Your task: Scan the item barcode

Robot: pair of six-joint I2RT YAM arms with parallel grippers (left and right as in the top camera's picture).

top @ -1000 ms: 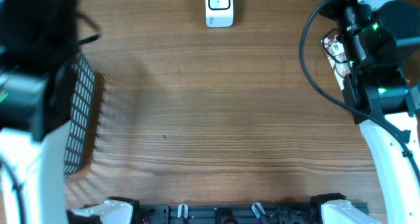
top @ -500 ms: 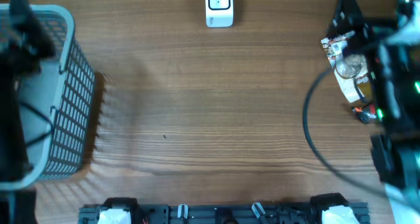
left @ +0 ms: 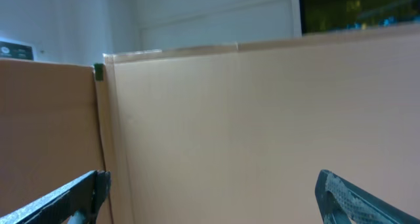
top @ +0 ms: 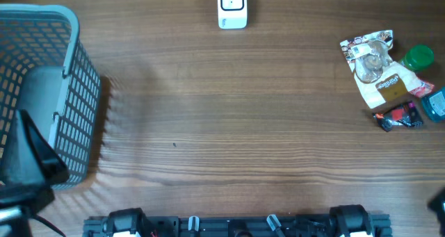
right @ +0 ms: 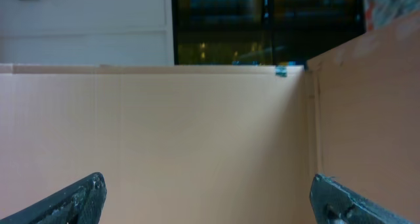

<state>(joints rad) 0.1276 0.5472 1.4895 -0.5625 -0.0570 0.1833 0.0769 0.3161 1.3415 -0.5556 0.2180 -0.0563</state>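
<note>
The left gripper (left: 213,192) is released: in the left wrist view its 2 fingers (left: 72,196) show only as tips in the bottom corners, wide apart with nothing between them, and a plain cardboard wall (left: 262,132) fills the view beyond. The right gripper (right: 207,192) is also released and grasps nothing; its 2 fingertips (right: 82,196) sit in the bottom corners before a cardboard panel (right: 164,138) of the same kind.

From overhead, the white scanner (top: 232,7) lies at the middle of the far edge of the wooden table (top: 229,126). The goods lie in a cluster near the right edge, well apart from the scanner: a printed packet (top: 375,70) lying flat, a green-capped tub (top: 418,57) just beside it, a small red and black wrapper (top: 398,117) at the packet's near end, and a blue-green thing (top: 437,103) cut by the frame edge. A grey mesh basket (top: 82,105) stands at the left edge, with a dark part of the left arm (top: 31,160) over its near side
</note>
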